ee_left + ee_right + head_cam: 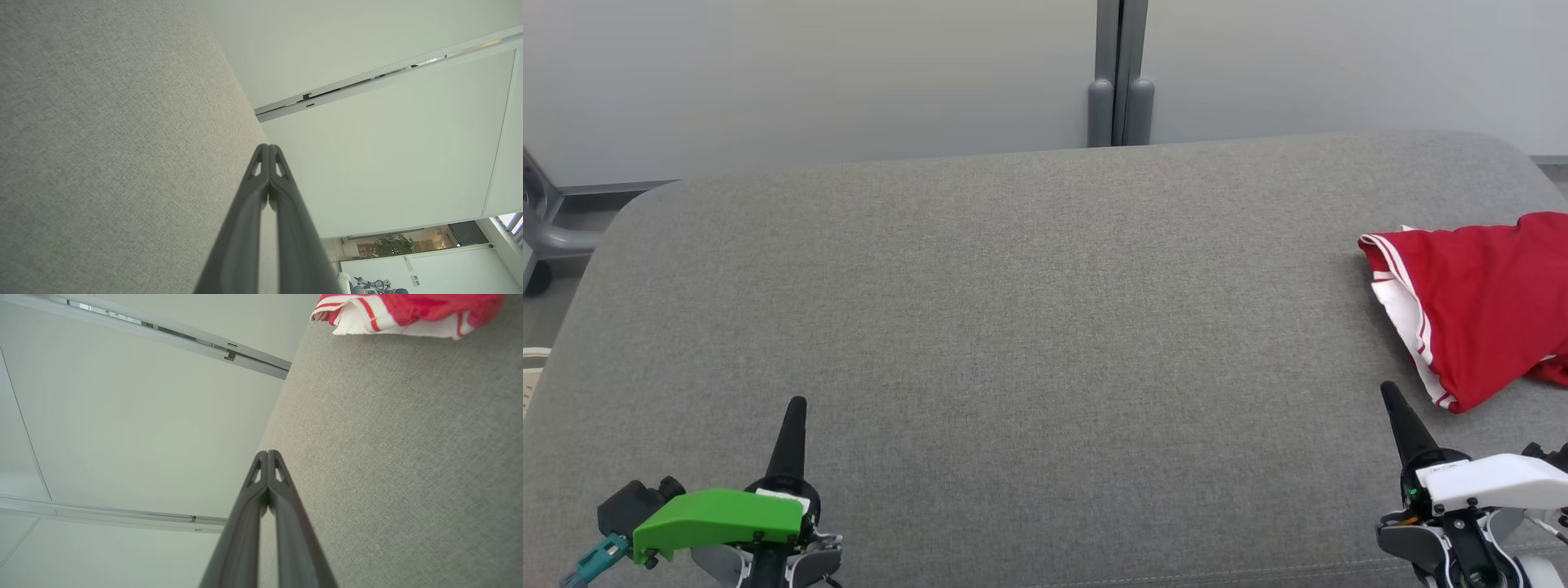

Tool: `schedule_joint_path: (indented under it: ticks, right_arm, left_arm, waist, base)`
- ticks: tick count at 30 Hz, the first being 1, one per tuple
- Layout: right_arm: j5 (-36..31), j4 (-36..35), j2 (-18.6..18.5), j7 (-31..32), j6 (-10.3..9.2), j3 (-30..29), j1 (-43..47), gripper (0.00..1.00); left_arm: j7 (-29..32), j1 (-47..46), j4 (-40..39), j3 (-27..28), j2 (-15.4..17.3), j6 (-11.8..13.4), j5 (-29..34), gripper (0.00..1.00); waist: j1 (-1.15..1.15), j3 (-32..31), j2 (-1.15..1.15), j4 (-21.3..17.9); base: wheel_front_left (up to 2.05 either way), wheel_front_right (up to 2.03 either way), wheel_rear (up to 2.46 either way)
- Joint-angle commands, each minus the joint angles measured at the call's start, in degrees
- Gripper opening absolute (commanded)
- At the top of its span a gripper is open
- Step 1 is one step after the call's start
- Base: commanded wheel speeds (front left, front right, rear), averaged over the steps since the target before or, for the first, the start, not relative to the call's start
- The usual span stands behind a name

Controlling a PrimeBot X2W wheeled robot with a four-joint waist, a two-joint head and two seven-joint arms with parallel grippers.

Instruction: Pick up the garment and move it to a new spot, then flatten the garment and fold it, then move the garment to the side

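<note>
A grey fabric cushion (1013,327) carries 1 crumpled red-and-white garment (1478,302) at its right edge.

Head camera looks down on cushion (1013,286); wrist cameras skim it (right shares garment (1486,302)).

The grey, cloth-covered table (1029,310) stretched wide before me, its far corners rounded. The red garment (1486,302) lay rumpled at its right side - white-striped trim along the edge facing the middle, the rest cut off by the frame. My left hand (797,404), under its green cover, sat low on the left with its fingers pressed together into one dark point. My right hand (1388,392), white-covered, was closed the same way - near the garment's lower hem, not touching it. Behind the table stood pale wall panels and a grey post (1121,73).
</note>
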Motion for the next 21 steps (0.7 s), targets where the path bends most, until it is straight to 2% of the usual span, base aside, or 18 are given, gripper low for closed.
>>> schedule_joint_path:
  ticks: [1,21]
  right_arm:
    - [1.3,-0.2,-0.4,0.4,0.02,-0.3,-1.1,0.00]
    - [10.4,0.4,-0.7,2.3,0.02,-2.1,-1.7,0.00]
  left_arm:
    - [0.3,-1.3,-0.2,0.5,0.0,-0.5,-0.7,0.00]
    - [1.6,-2.7,1.2,3.0,-1.8,-3.3,-7.4,0.00]
  waist:
    - [0.00,0.0,0.00,0.0]
    - [0.00,0.6,0.00,-0.3]
  base:
    - [0.00,0.00,0.00]
    - [0.00,0.00,0.00]
